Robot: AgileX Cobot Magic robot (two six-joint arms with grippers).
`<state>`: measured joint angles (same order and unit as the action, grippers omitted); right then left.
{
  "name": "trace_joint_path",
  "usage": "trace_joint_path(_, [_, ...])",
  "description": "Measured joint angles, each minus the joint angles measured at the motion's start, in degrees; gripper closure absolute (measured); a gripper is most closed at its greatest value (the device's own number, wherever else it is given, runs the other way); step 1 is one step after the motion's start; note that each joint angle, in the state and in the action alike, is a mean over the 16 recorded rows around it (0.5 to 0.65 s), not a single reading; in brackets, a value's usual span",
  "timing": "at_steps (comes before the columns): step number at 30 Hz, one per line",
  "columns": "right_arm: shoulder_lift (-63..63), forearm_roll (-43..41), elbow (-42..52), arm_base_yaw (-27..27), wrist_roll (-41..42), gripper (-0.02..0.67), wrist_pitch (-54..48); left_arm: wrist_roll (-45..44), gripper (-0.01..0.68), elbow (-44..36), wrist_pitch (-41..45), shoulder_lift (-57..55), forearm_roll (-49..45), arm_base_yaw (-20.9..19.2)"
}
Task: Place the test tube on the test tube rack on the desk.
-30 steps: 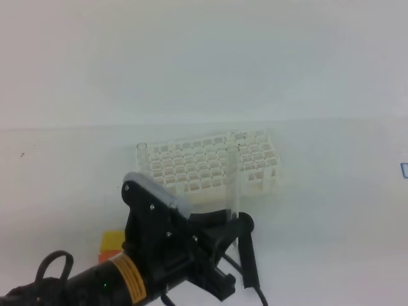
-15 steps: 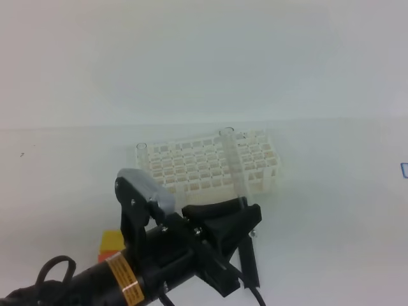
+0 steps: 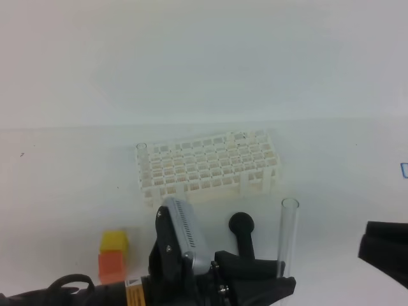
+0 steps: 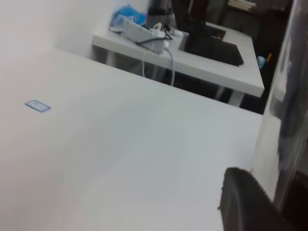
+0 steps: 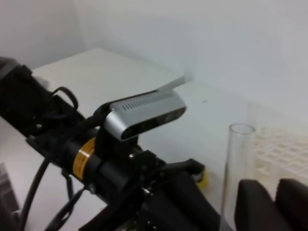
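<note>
The test tube (image 3: 289, 234) stands upright, clear, with its open mouth up, in front of and to the right of the white test tube rack (image 3: 207, 167) on the desk (image 3: 331, 159). My left gripper (image 3: 282, 282) is shut on the tube's lower end. In the right wrist view the test tube (image 5: 238, 166) rises from the left gripper (image 5: 214, 214), just left of my right gripper (image 5: 275, 202). Its two dark fingers stand slightly apart with nothing between them. The right gripper (image 3: 373, 248) shows at the right edge of the high view, apart from the tube. In the left wrist view the tube (image 4: 284, 96) runs along the right edge.
A black round-headed stick (image 3: 243, 227) lies in front of the rack, beside the left arm. A yellow cube behind an orange cube (image 3: 113, 255) stands at the front left. A small blue label (image 3: 404, 169) marks the desk's right edge.
The left arm has swung from above the rack toward the front right, carrying the tube upright. The right gripper has come into view at the right edge.
</note>
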<state>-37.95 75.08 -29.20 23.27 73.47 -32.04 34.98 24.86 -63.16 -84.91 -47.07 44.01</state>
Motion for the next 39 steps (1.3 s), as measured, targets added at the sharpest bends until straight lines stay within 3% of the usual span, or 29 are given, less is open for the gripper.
trace_joint_path(13, [-14.8,15.2,0.0,0.0,12.5,0.238,-7.3,1.8,0.563,0.0,0.4,-0.4,-3.6,0.0])
trace_joint_path(19, [-19.1,19.2,-0.7,0.0,17.3,0.185,-9.8,2.5,0.563,0.0,0.4,-0.4,-3.6,0.0])
trace_joint_path(28, [-24.2,21.4,-3.8,0.0,21.9,0.200,-14.2,3.3,0.563,0.0,-1.0,-0.4,-3.4,0.0])
trace_joint_path(39, [-29.9,21.7,-7.4,-0.2,25.1,0.421,-19.3,4.7,0.596,-0.1,-6.5,-0.4,-1.9,0.0])
